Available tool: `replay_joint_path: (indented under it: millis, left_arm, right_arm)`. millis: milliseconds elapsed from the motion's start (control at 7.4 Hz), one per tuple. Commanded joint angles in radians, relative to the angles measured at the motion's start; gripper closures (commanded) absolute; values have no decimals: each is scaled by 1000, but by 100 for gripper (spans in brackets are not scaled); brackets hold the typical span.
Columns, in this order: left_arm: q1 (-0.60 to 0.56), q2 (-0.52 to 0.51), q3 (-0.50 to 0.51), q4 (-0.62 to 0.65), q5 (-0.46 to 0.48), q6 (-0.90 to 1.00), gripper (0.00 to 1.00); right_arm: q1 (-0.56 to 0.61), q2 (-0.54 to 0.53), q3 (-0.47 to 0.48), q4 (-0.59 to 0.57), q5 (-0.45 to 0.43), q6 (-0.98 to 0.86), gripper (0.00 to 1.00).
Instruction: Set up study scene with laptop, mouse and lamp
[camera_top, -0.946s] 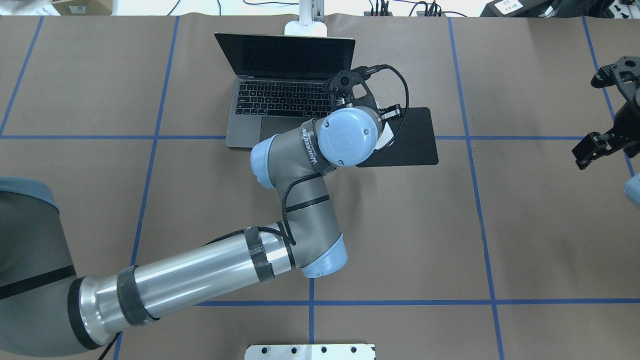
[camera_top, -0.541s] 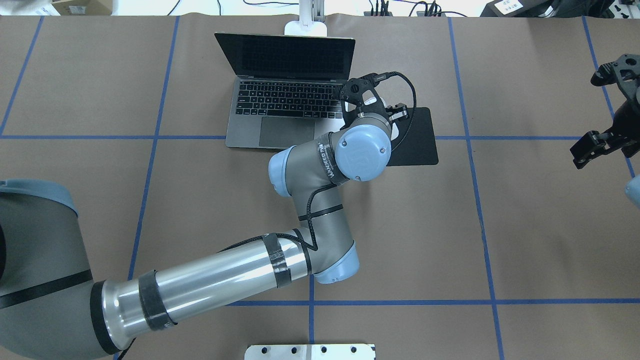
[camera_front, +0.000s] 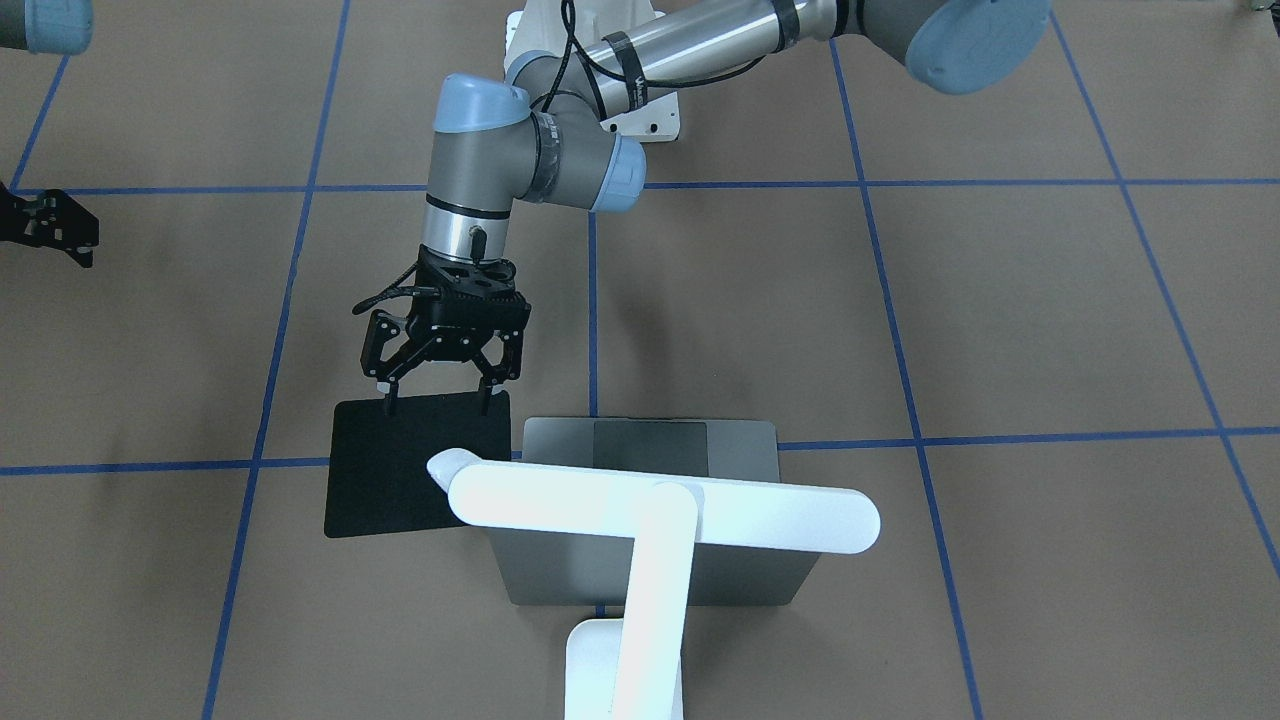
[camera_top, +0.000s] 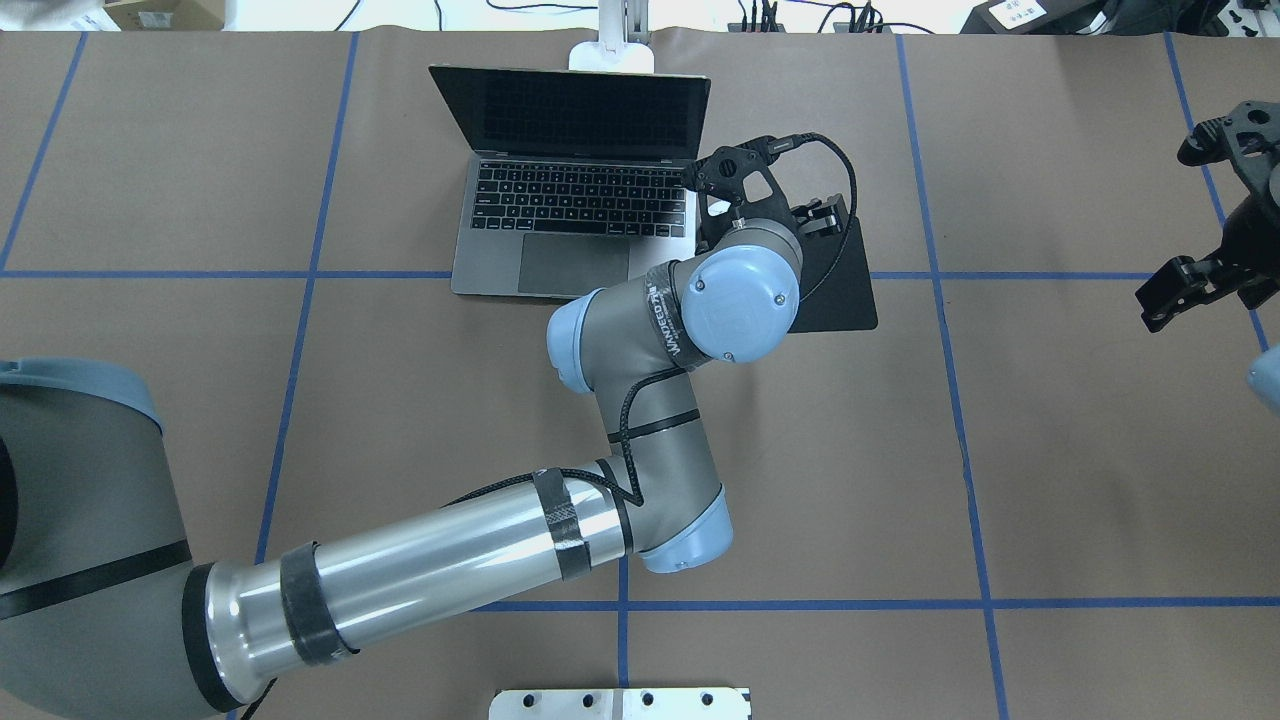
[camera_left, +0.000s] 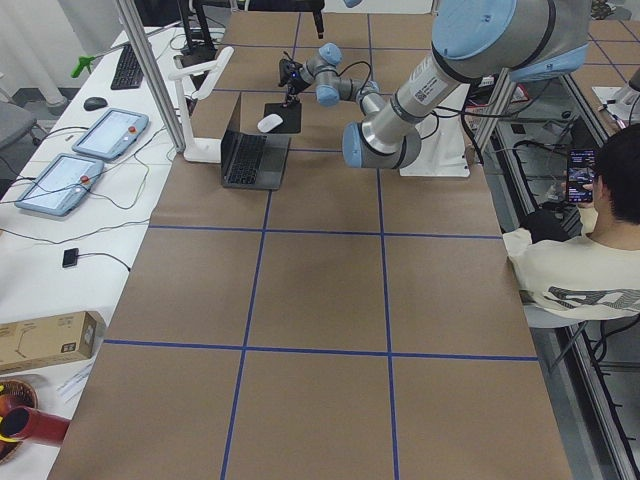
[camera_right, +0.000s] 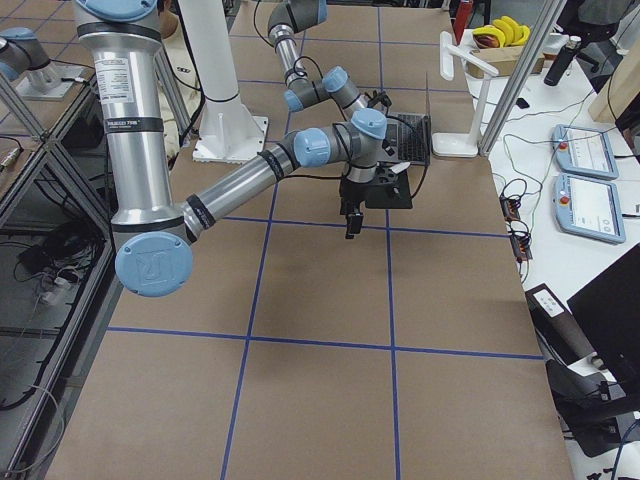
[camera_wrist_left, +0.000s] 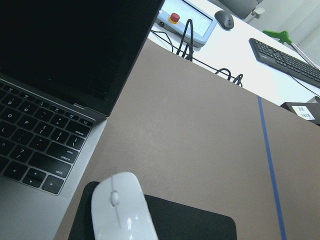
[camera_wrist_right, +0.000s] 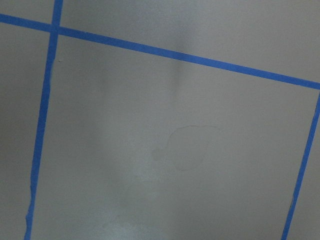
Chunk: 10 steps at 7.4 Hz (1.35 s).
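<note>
Now | brown blue-taped table (camera_top: 1050, 450) | left pincer (camera_front: 436, 402) wide above pad (camera_front: 390, 485) | right pincer (camera_top: 1190, 285) unclear

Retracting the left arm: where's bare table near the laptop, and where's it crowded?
Bare: table on the robot's left of the laptop, and beyond the black pad on its right. Crowded: mouse on pad beside laptop, lamp behind.

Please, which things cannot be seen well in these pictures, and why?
Front-facing: the lamp head covers most of the mouse and, with the lid, the laptop keyboard.
Overhead: the left arm hides the mouse; the top edge cuts the lamp.
Right gripper: at the edge, jaws unclear.
</note>
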Motion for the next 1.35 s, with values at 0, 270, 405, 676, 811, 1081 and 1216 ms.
replay_joint_path:
  millis: [0,270,405,676,811,1081,1216]
  left_arm:
    - [-15,197,-290,95,-120,30,1]
    - [-29,353,-591,384,-242,54,1]
    - [-41,364,-691,529,-266,103,1]
    - [-146,521,-825,646,-445,203,1]
    - [-227,597,-839,650,-545,291,1]
    - [-345,747,-843,648,-658,498,1]
    - [-389,799,-838,644,-697,552,1]
  right_arm:
    - [11,2,2,1,-4,-3,0]
    - [9,-3,-3,1,-16,9,0]
    - [9,-3,-3,1,-33,59,0]
    - [9,12,-21,0,-25,121,0]
    - [9,14,-26,1,-27,111,0]
    - [8,14,-73,1,-27,103,0]
    - [11,6,-125,70,-28,42,0]
